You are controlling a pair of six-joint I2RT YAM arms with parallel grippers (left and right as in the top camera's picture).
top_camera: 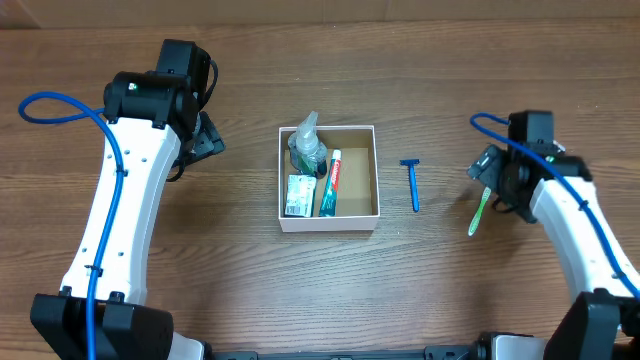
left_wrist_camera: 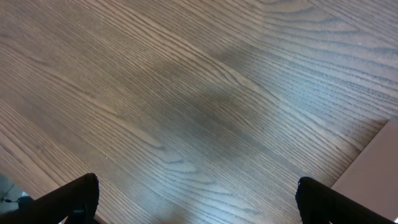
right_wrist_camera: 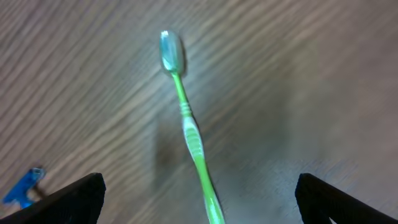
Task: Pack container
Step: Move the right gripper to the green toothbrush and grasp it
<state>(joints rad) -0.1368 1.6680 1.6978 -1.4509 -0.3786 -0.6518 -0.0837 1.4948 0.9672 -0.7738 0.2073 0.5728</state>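
Note:
The container (top_camera: 366,133), a square white-walled box with a brown inside, sits mid-table. It holds a clear bottle (top_camera: 306,145), a toothpaste tube (top_camera: 331,184) and a small green-and-white packet (top_camera: 298,195). A blue razor (top_camera: 413,184) lies on the table right of it. A green toothbrush (top_camera: 478,212) lies further right, and in the right wrist view (right_wrist_camera: 189,134) it lies between my open right gripper's (right_wrist_camera: 199,205) fingers, on the wood. My left gripper (left_wrist_camera: 196,202) is open and empty over bare table, left of the container (top_camera: 205,140).
A pale cardboard edge (left_wrist_camera: 376,171) shows at the right of the left wrist view. Blue cables run along both arms (top_camera: 110,190).

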